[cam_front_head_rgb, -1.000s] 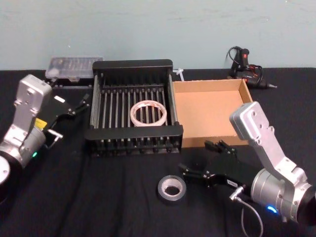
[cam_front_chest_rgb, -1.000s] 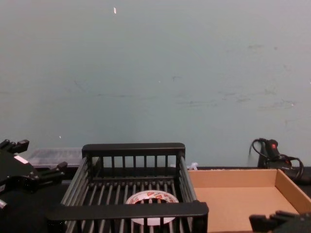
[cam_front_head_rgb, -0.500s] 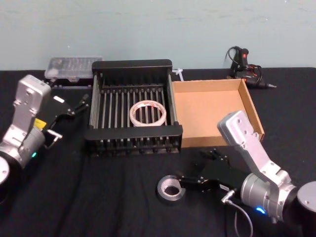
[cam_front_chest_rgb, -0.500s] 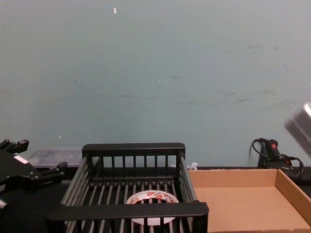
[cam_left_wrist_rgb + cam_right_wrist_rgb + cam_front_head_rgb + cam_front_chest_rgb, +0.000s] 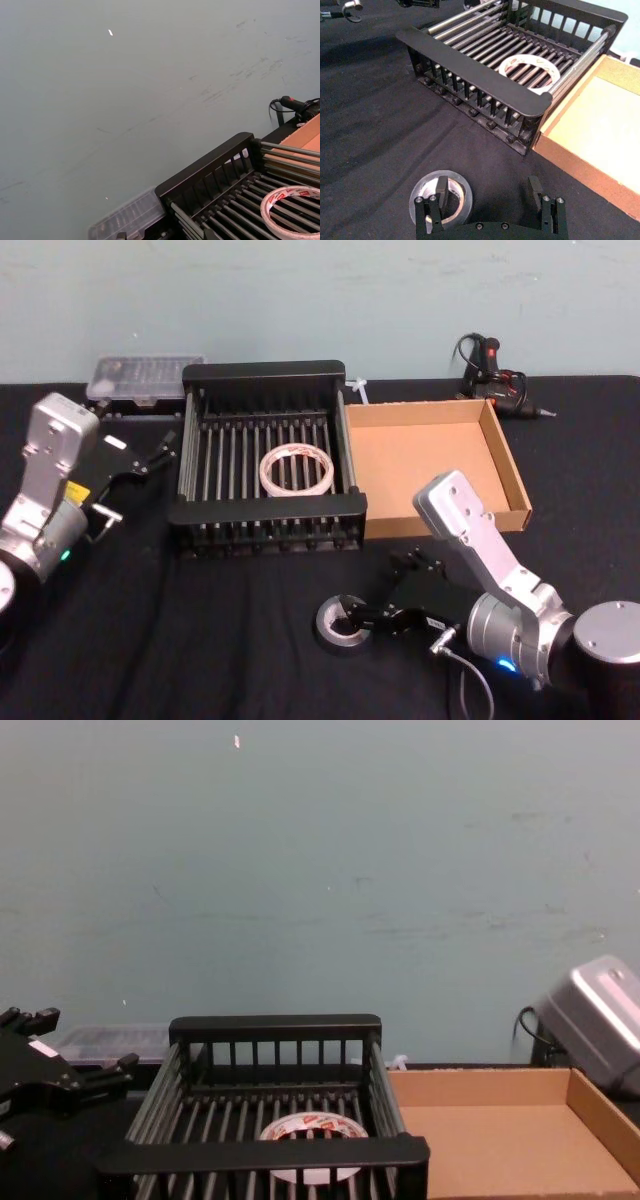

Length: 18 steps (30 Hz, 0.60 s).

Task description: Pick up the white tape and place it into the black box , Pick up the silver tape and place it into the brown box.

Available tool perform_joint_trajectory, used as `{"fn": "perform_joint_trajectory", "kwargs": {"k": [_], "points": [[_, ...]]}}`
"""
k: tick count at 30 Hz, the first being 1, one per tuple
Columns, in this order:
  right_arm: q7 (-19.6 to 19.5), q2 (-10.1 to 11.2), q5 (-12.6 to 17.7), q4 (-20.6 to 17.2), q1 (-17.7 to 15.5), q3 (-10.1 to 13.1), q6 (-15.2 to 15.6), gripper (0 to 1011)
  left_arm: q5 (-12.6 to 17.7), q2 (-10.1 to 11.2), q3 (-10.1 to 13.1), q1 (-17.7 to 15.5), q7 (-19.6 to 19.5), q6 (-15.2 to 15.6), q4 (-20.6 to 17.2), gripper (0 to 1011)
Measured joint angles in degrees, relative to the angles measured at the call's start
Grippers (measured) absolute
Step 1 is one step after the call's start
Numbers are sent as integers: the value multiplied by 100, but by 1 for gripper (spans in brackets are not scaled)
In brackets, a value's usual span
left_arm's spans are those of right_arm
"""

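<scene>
Two rolls of tape and two boxes sit on the black cloth table (image 5: 200, 640) in front of me. My right gripper (image 5: 490, 192) is down low at the small, thick, dull grey-silver roll of tape (image 5: 338, 624), which lies flat on the cloth in front of the boxes. From the right wrist camera I see the jaws spread wide: one finger (image 5: 441, 192) reaches into the roll's dark centre hole, the other stands well outside the roll over bare cloth. Nothing is clamped; the roll lies on the table.

The thin, wide white ring of tape with red print on its core (image 5: 297, 470) lies flat on the bar floor of the black plastic slatted crate (image 5: 265, 510), roughly mid-crate. I see it too from the chest camera (image 5: 310, 1128), through the crate's front bars.

The shallow tan cardboard tray (image 5: 510, 465) sits just beside the crate on its right, walls touching or nearly so; I cannot tell which. Its floor is bare.

My left gripper (image 5: 150, 450) hangs off the crate's left side, fingers parted, holding nothing.

Behind the crate's left corner lies a clear plastic case with small parts (image 5: 145, 375). Behind the tray, near the wall, lies a black tool with a red switch and cable (image 5: 490, 365).
</scene>
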Motion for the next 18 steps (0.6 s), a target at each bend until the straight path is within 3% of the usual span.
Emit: {"fn": "perform_joint_trajectory", "kwargs": {"k": [18], "points": [[154, -94, -170, 281, 201, -148, 78, 1000, 0, 0, 0, 0, 0, 0, 0, 1001]]}}
